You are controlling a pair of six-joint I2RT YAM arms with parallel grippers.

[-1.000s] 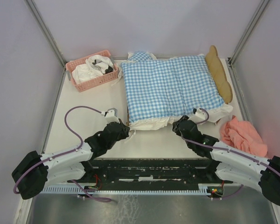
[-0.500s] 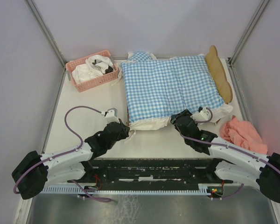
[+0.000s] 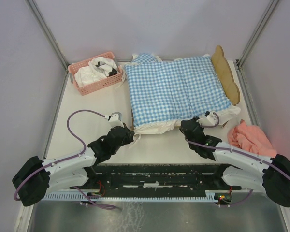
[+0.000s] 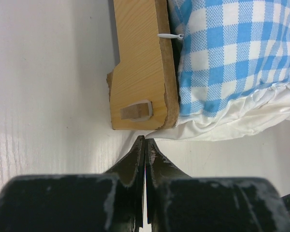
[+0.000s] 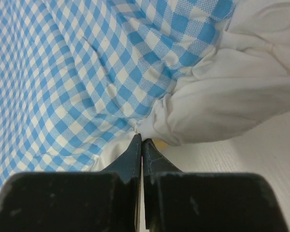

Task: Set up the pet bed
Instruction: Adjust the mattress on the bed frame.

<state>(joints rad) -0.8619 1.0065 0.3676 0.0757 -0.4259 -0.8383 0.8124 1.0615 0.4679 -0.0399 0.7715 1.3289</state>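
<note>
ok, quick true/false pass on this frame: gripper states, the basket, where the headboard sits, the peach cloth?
1. Both grippers are shut. True: the left gripper and the right gripper each have their jaws together, tips at the white ruffle of the gingham bedding.
2. The pink basket is empty. False: it holds white and dark cloth.
3. In the top view, the pet bed has its headboard at the left end. False: it stands at the right end.
4. A peach cloth lies on the table to the right of the bed. True.
</note>
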